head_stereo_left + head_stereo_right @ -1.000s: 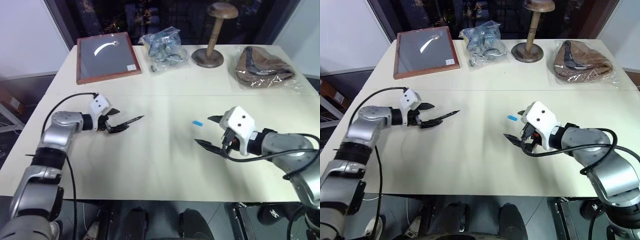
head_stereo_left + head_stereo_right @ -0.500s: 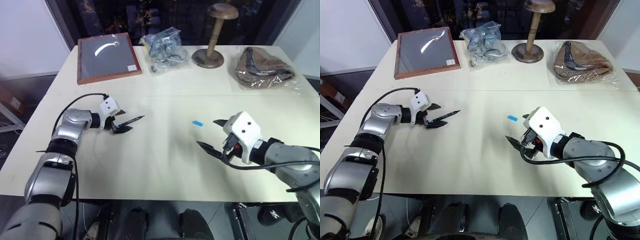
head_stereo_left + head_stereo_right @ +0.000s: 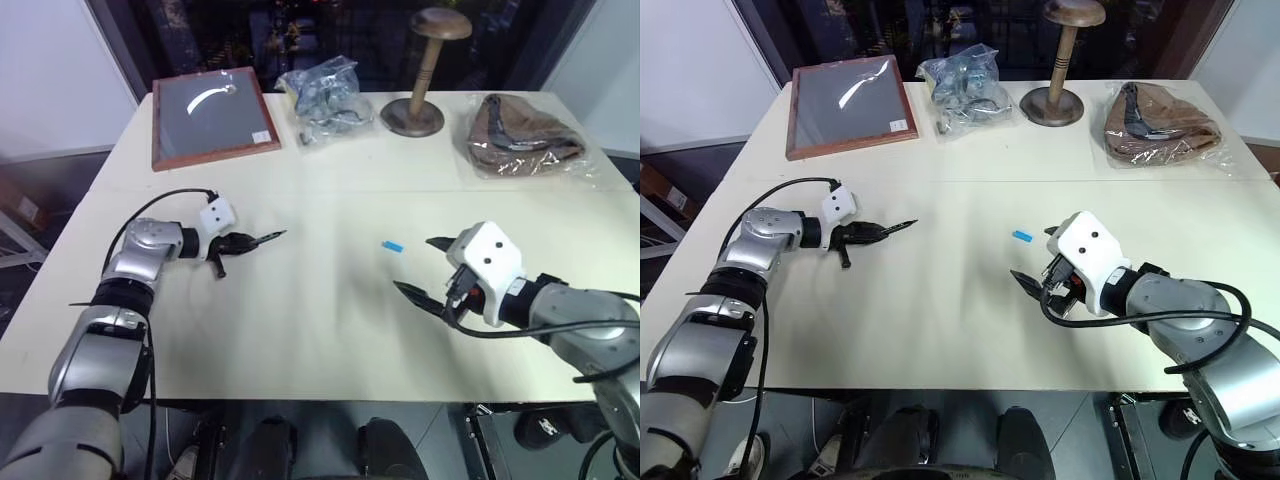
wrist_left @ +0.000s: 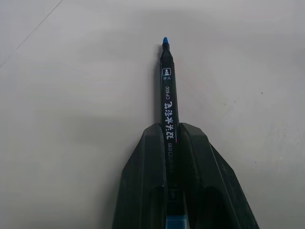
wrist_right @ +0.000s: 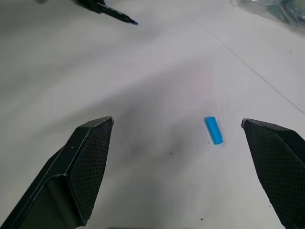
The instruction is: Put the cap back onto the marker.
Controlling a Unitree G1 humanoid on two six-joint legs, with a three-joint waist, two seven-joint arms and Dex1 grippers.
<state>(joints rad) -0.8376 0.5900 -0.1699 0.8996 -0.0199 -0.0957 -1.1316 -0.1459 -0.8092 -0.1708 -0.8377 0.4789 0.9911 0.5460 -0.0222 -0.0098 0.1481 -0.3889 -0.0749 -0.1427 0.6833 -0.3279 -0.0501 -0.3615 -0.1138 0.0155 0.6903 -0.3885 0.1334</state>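
Note:
The marker (image 3: 264, 238) is a thin black stick with a blue tip, lying on the left half of the cream table (image 3: 320, 330). My left gripper (image 3: 240, 241) is shut on its rear end. In the left wrist view the marker (image 4: 167, 95) runs out from between the two black fingers (image 4: 147, 167), tip pointing away. The cap (image 3: 393, 246), a tiny light blue cylinder, lies on the table right of centre. My right gripper (image 3: 425, 268) is open just right of and nearer than the cap. In the right wrist view the cap (image 5: 214, 130) lies ahead between the spread fingers (image 5: 90, 157).
Along the far edge stand a wood-framed grey board (image 3: 210, 115), a clear bag of small parts (image 3: 325, 90), a wooden stand (image 3: 425, 70) and a bagged brown item (image 3: 525, 130). Bare tabletop lies between the two grippers.
My left gripper, which stood open around the marker's rear end, has shut on it. The right gripper stays open in about the same place.

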